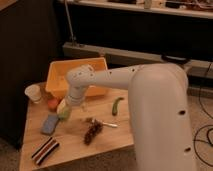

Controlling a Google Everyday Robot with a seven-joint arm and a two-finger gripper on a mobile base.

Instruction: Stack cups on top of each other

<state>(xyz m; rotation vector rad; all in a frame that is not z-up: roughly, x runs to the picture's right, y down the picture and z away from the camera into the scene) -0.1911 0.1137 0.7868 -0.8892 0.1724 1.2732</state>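
Pincer (65, 107) open, low over table (72, 144) beside orange ball (52, 103) and blue sponge (49, 123).

Your gripper (67, 106) is just right of the small orange ball (52, 103) and flat blue sponge (49, 123).

Only one camera is here. It looks down from high, over the thick white arm (155, 105) that fills the right foreground, onto the wooden table (75, 150) at middle distance, facing the dark wall behind. The gripper (64, 111) is low over the table's left part, just beside the blue sponge (49, 123).
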